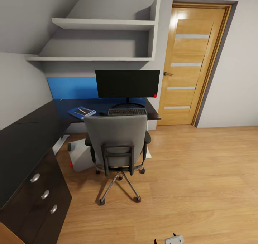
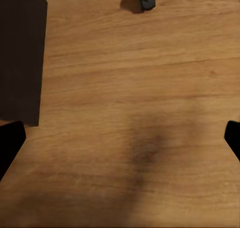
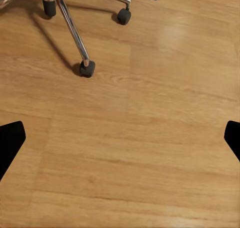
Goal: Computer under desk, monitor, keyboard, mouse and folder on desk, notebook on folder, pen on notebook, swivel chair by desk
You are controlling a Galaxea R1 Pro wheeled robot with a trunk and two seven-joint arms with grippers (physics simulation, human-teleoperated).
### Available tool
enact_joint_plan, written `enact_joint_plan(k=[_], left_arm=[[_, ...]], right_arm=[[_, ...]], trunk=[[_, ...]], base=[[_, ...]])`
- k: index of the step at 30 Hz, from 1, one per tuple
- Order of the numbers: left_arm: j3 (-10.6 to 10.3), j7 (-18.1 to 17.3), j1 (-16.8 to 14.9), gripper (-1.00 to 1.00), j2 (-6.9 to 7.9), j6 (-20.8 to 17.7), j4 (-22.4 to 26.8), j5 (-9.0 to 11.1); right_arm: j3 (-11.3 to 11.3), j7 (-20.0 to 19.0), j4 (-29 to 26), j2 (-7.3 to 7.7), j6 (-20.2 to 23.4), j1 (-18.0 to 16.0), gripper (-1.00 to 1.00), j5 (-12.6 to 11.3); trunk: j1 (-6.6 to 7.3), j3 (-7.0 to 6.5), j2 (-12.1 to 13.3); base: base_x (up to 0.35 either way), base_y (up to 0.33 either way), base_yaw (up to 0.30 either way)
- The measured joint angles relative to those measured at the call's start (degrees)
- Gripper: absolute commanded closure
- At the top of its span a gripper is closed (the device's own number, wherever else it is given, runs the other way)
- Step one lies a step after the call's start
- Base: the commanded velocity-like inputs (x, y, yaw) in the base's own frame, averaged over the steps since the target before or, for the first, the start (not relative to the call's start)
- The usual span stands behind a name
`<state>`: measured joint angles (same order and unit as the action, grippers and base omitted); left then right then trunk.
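My swivel chair point(image 1: 118, 147) stands straight ahead, tucked against the desk point(image 1: 32, 140), its back to me; my right gripper point(image 3: 120, 138) hangs nearer its casters than my left gripper point(image 2: 120, 138). Both spread wide and empty over the bedroom's wood floor point(image 1: 200, 172).

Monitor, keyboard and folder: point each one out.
monitor point(image 1: 127, 83), head view, middle of the black screen.
keyboard point(image 1: 127, 112), head view, middle of the key rows.
folder point(image 1: 76, 113), head view, bare blue cover beside the notebook.
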<state>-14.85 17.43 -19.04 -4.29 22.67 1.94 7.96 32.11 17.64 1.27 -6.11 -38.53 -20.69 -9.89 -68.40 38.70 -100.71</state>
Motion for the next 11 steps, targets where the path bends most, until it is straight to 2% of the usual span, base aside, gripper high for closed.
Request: enact_joint_plan(k=[3, 6, 8, 11], left_arm=[[0.0, 0.0, 0.0, -1.0, 0.35, -0.5, -0.1, 0.0], [0.3, 0.0, 0.0, -1.0, 0.63, -5.9, 0.0, 0.1], [1.1, 0.0, 0.0, -1.0, 0.61, -7.5, 0.1, 0.0], [1.5, -0.1, 0.0, -1.0, 0.55, -7.9, 0.1, 0.0]], right_arm=[[0.0, 0.0, 0.0, 0.0, 0.0, 0.0, -1.0, 0.0], [0.0, 0.0, 0.0, 0.0, 0.0, 0.0, -1.0, 0.0], [0.0, 0.0, 0.0, 0.0, 0.0, 0.0, -1.0, 0.0], [0.0, 0.0, 0.0, 0.0, 0.0, 0.0, -1.0, 0.0]], trunk=[[0.66, -0.54, 1.2], [1.32, -1.08, 2.4], [1.76, -1.44, 3.2], [2.42, -1.98, 4.4]], base=[[0.0, 0.0, 0.0], [0.0, 0.0, 0.0], [0.0, 0.0, 0.0], [0.0, 0.0, 0.0]])
